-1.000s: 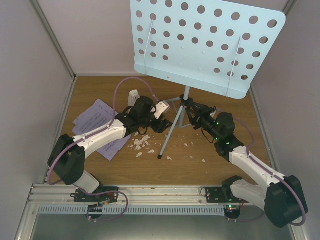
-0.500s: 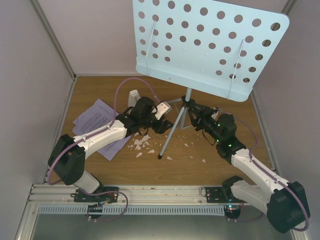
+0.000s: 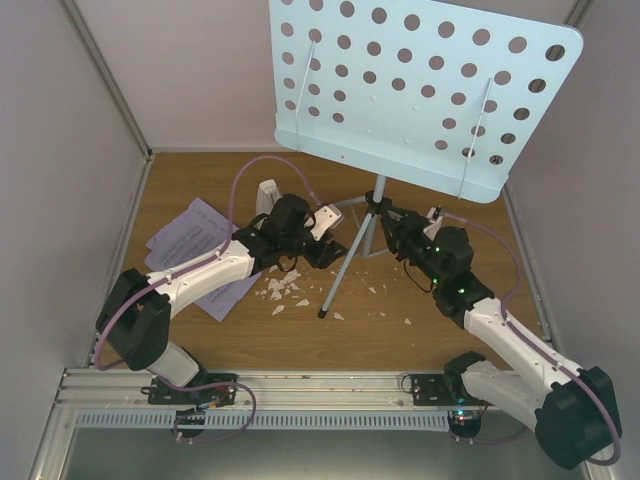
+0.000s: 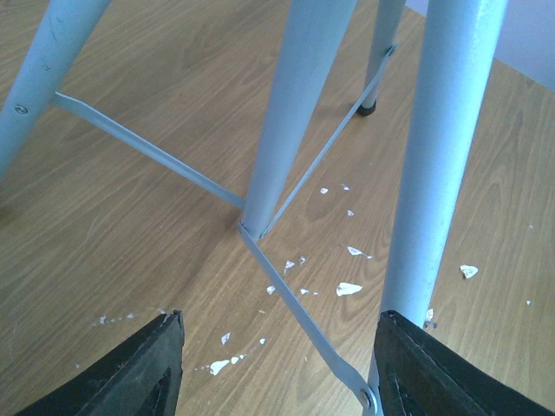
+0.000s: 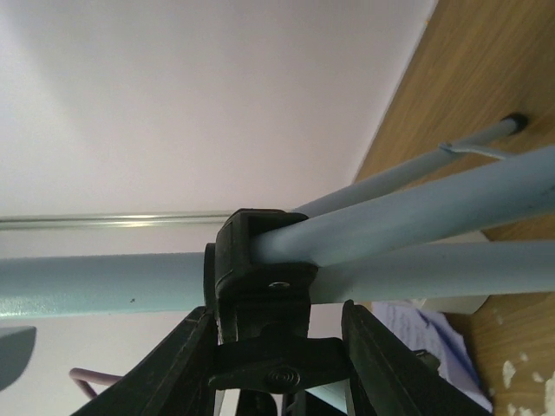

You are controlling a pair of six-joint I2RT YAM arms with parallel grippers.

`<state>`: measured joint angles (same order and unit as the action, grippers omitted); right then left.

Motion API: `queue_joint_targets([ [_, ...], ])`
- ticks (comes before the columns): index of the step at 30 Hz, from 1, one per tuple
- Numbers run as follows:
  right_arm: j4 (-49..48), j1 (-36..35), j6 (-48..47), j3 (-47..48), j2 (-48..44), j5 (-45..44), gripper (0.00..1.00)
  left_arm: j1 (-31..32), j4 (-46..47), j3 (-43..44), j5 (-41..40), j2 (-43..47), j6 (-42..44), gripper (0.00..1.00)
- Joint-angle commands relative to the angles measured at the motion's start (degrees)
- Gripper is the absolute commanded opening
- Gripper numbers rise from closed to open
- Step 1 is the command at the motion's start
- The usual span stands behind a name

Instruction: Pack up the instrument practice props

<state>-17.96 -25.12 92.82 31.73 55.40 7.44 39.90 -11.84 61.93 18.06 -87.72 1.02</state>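
The pale blue perforated music stand [image 3: 420,90] stands on its tripod at mid table, its desk high at the back. My right gripper [image 3: 385,222] is at the tripod hub. In the right wrist view it [image 5: 276,368] is shut on the black clamp knob [image 5: 269,362] under the hub [image 5: 260,260]. My left gripper [image 3: 320,250] is open and low beside the front tripod leg [image 3: 340,270]. In the left wrist view it [image 4: 277,368] straddles a thin brace [image 4: 303,325] without touching it. Sheet-music pages [image 3: 190,240] lie at the left. The white metronome [image 3: 268,193] stands behind my left arm.
Small white crumbly scraps [image 3: 285,288] lie around the front tripod foot and to its right, also in the left wrist view [image 4: 347,289]. Grey walls close in the table on the left, back and right. A metal rail [image 3: 300,385] runs along the near edge.
The stand's desk has shifted a little to the right and down in the top view, and my right arm has moved with it. The left arm has hardly moved.
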Motion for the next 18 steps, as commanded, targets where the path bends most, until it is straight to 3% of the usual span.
queue_joint_targets([
  [1,5.73,0.43,-9.47,0.16,-0.51,-7.35,0.29,0.69,1.42,1.7,0.59,-0.26,0.82,0.62],
  [7,5.53,0.43,-13.23,1.21,-1.18,-7.18,0.32,0.71,1.45,1.7,0.47,-0.17,0.83,0.62],
  [10,6.99,0.42,-13.39,1.6,-2.17,-7.27,0.48,0.71,1.39,1.7,0.37,-0.07,0.91,0.62],
  [12,8.0,0.43,-11.56,1.16,-3.28,-7.22,0.69,0.75,1.44,1.7,0.36,0.06,0.92,0.62],
  [13,8.44,0.42,-10.17,0.77,-3.89,-7.18,0.75,0.78,1.41,1.7,0.35,0.01,0.92,0.62],
  [18,6.71,0.43,1.14,-2.82,-5.99,-4.48,0.81,0.82,1.4,1.7,0.43,0.01,0.81,0.62],
])
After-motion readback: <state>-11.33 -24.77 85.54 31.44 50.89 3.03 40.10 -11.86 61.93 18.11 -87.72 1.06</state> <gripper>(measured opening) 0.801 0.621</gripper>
